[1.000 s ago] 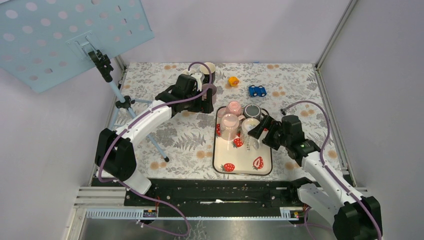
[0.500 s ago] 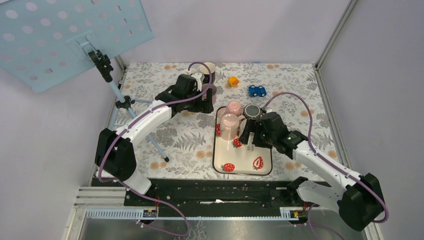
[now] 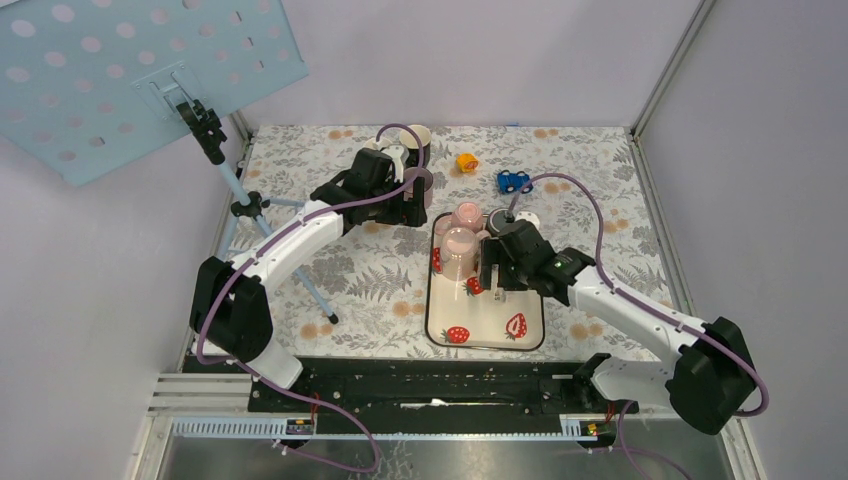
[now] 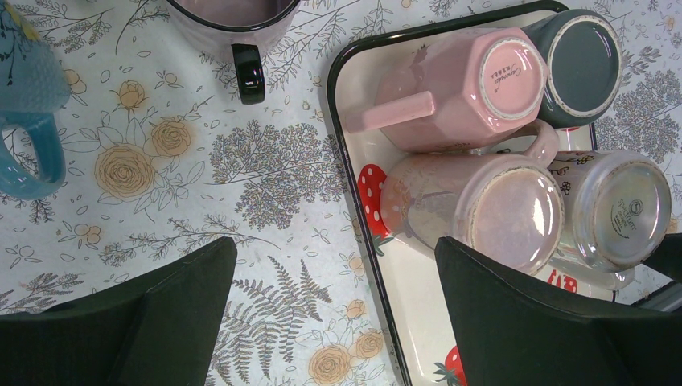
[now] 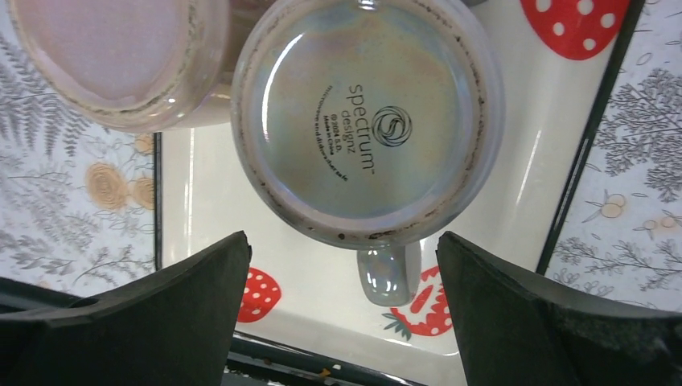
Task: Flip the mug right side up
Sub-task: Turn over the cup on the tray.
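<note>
Base up on the strawberry-print tray [image 3: 487,338], the iridescent glazed mug [image 5: 366,121] stands in the tray's far right quarter. Its handle [image 5: 390,277] points toward the tray's near edge. The jaws of the right arm [image 3: 620,310] hang wide just above it, gripping nothing, one finger to either side of the handle end.

Glazed ceramic like this is probably rigid, fairly weighty and slick, and would chip if knocked against its neighbours. The safest hold looks to be across the body from the near and right sides, or on the handle itself.

A pale pink mug [image 4: 507,217] crowds it on the left; whether they touch cannot be told. A grey mug [image 4: 583,60] sits just beyond it, beside a faceted pink mug [image 4: 474,88], all base up. Open room lies toward the tray's near half, bare but for printed strawberries, and in a strip along its right edge. The tray's raised rim could catch a low swing.

The jaws of the left arm [image 3: 300,235] stand wide and empty over the floral counter [image 3: 600,200], just beside the tray's left edge.
</note>
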